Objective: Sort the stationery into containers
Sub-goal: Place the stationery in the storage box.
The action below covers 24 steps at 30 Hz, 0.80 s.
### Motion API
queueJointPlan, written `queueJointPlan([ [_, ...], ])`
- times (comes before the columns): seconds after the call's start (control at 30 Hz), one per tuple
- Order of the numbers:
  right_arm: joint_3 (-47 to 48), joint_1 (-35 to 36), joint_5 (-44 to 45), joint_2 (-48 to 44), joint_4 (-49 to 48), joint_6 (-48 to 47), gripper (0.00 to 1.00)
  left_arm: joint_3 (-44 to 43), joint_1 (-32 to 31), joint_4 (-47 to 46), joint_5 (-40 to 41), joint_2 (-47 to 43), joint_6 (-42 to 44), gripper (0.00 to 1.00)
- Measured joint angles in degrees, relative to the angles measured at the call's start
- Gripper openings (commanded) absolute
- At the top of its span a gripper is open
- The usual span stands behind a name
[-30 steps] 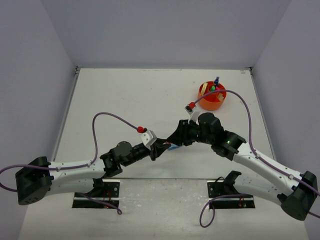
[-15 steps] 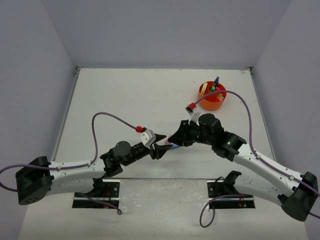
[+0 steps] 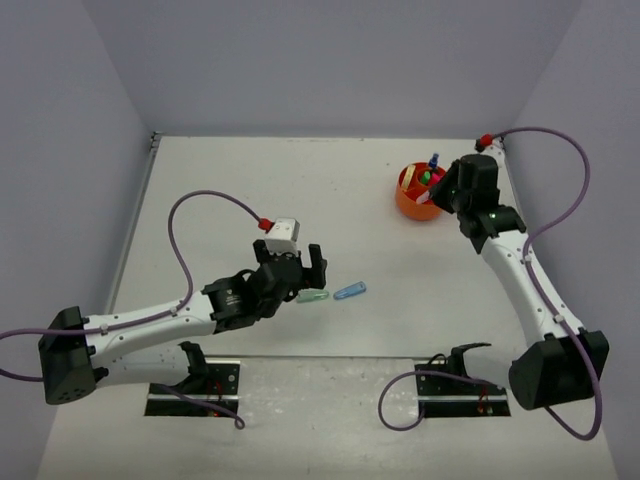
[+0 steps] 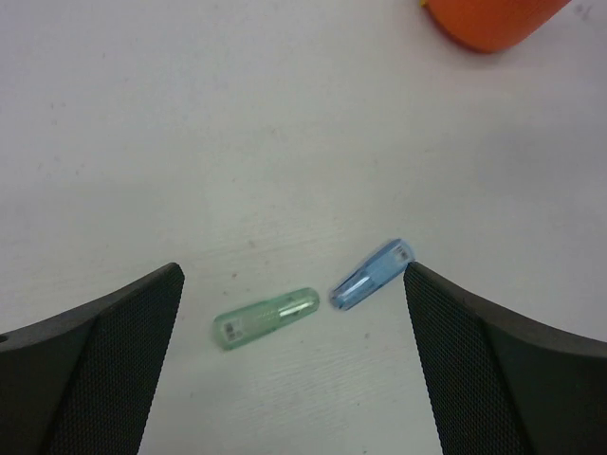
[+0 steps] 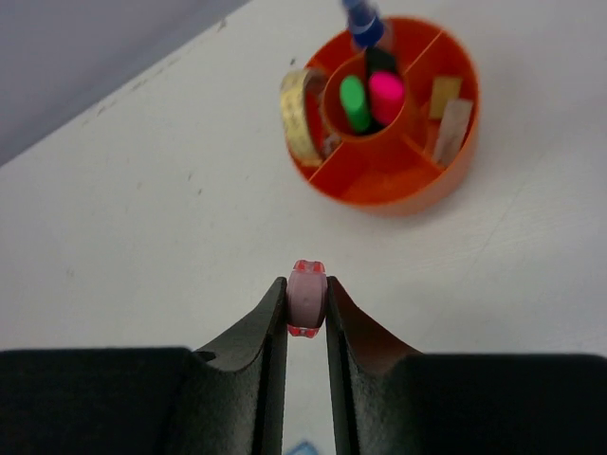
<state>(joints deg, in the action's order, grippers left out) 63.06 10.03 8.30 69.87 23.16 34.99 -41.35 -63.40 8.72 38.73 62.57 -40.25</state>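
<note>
Left end effector (image 4: 292, 275): jaws spread wide, nothing between them; hangs over the two clips on the worktop (image 3: 250, 190).
Green clip (image 4: 266, 318): pale, translucent, lying flat between the two fingers, nearer the left one in the wrist view.
Blue clip (image 4: 372, 276): flat on the worktop just beside the green clip, a small gap between their ends. Its far end sits well below the tip of the right finger, not touching it.
Right end effector (image 5: 306, 299): jaws nearly closed, pinching a pink clip (image 5: 306, 301) at the fingertips, clear of the worktop.
Orange tub (image 5: 398, 194): round, divided, at the far right of the worktop, well apart from the green and blue clips. In the top view the right end effector is just beside it; in the wrist view the pink clip is short of the rim, not over it.
Tub, centre compartment: green highlighter (image 5: 354, 102) and pink highlighter (image 5: 385, 95) upright, blue highlighter (image 5: 363, 21) at the far side.
Tub, outer ring: tape ring (image 5: 299, 118) on edge in one compartment; beige erasers (image 5: 446, 95) in another, across the centre from it.
</note>
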Motion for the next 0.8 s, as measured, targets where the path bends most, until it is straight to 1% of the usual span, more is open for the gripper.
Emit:
queueJointPlan([
  [0.1, 5.1, -2.8, 3.5, 6.3, -0.9, -1.0, 0.0, -0.2, 0.0, 7.2, -0.4, 1.7, -3.6, 1.0],
  [0.17, 8.1, -3.3, 4.9, 10.9, -1.3, -1.9, 0.0, -0.1, 0.0, 9.7, -0.9, 2.0, -5.0, 1.0],
  [0.3, 11.7, -3.3, 5.8, 18.1, -1.3, -3.4, 0.0, 0.7, 0.0, 10.7, -1.5, 1.7, -6.4, 1.0],
  [0.47, 12.9, -3.3, 5.8, 22.7, -1.6, -4.1, 0.0, 4.4, 0.0, 10.7, -1.5, 0.5, -9.1, 1.0],
  [0.57, 12.8, -3.3, 5.8, 23.5, -2.1, -4.2, 0.07, 5.7, 0.0, 10.3, -1.6, 0.2, -9.8, 1.0],
  [0.6, 12.8, -3.3, 5.8, 23.6, -2.4, -4.2, 0.08, 5.8, 0.0, 10.2, -1.7, 0.3, -9.9, 1.0],
  [0.63, 12.8, -3.3, 5.8, 23.9, -2.7, -4.2, 0.12, 5.8, 0.0, 10.0, -1.8, 0.3, -9.9, 1.0],
  [0.67, 12.8, -3.3, 5.8, 24.2, -2.9, -4.2, 0.18, 5.8, 0.0, 9.8, -1.9, 0.4, -10.0, 1.0],
  [0.73, 12.8, -3.3, 5.7, 24.8, -3.2, -4.2, 0.43, 5.8, 0.0, 9.3, -1.9, 0.7, -10.2, 1.0],
  [0.77, 12.8, -3.3, 5.6, 25.2, -3.3, -4.2, 0.48, 5.8, 0.0, 9.1, -2.0, 0.9, -10.3, 1.0],
  [0.8, 12.8, -3.3, 5.5, 25.4, -3.4, -4.3, 0.5, 5.8, 0.0, 9.0, -2.0, 1.0, -10.5, 1.0],
])
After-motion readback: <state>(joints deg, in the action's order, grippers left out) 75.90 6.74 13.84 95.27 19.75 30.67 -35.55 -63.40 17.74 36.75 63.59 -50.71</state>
